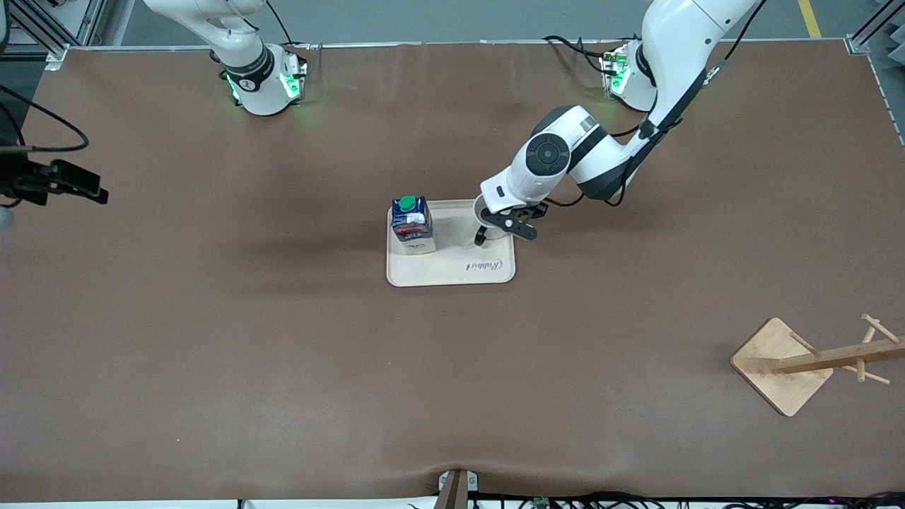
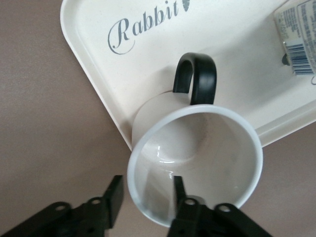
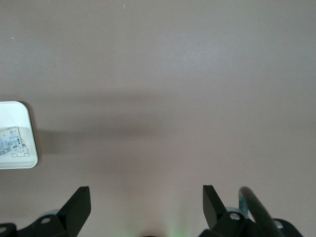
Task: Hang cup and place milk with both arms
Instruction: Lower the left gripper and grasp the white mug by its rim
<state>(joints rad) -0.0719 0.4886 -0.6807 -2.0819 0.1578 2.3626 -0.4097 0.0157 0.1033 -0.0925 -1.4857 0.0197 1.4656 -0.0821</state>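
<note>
- The table (image 1: pixel 283 339) under me is a wide brown sheet, my two bases along one long edge.
- My left arm (image 1: pixel 565 159) reaches out from its base and bends down over the tray; my right arm (image 1: pixel 240 49) waits, stretched out to the table's side edge.
- The wooden cup rack (image 1: pixel 806 360) stands near the left arm's end of the table, nearer the front camera than the tray and well apart from it.
- The cream tray (image 1: pixel 452 272) lies mid-table (the word "Rabbit" is printed on it).
- The milk (image 1: pixel 412 225) stands upright on the tray, at the end toward my right arm.
- The cup (image 2: pixel 197 163) sits at the tray's other end, upright, its black handle (image 2: pixel 196 76) pointing toward the tray's middle.
- My left gripper (image 2: pixel 145 197) is closing on the cup's rim, one finger inside the wall and one outside.
- My right gripper (image 3: pixel 145 207) hangs over bare table, fingers spread wide with nothing between them.
</note>
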